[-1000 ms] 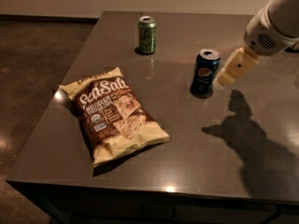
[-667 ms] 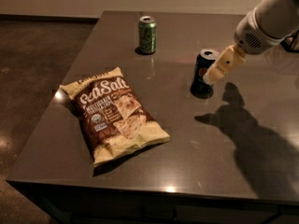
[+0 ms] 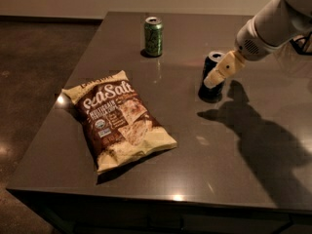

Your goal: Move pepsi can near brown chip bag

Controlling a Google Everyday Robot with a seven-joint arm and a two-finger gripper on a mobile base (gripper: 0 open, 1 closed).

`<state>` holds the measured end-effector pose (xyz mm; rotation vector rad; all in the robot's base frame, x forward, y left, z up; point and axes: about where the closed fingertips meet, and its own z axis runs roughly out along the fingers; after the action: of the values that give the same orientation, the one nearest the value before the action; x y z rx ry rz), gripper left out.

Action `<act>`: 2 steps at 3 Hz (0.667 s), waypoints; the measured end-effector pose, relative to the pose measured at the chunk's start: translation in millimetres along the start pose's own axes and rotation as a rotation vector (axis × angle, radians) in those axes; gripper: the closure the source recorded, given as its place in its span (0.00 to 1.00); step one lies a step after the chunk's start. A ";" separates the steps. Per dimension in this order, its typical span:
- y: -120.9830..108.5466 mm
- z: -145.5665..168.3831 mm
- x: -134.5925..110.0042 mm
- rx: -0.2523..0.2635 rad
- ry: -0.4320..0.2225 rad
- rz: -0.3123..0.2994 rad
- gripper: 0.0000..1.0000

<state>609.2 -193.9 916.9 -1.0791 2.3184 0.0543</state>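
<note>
The pepsi can (image 3: 209,89) stands upright on the dark table (image 3: 234,174), right of centre. It is dark blue with a silver top. The brown chip bag (image 3: 119,123) lies flat at the left front, with white "Sea Salt" lettering, well apart from the can. My gripper (image 3: 220,72) reaches in from the upper right on a white arm. It is at the can's upper half and covers part of its front. It is open and does not grip the can yet.
A green can (image 3: 153,37) stands upright at the back of the table, left of the pepsi can. The table's left edge (image 3: 63,96) runs close to the bag. The arm's shadow falls on the right front of the table.
My gripper has moved left from beside the pepsi can to right against its upper part. The can, the bag and the green can have not moved.
</note>
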 end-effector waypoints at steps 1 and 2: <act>3.1 6.6 -1.6 -0.026 0.002 0.000 0.23; 12.5 9.6 -9.5 -0.061 -0.006 -0.020 0.46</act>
<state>609.8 -176.4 911.3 -1.1306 2.3134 0.1209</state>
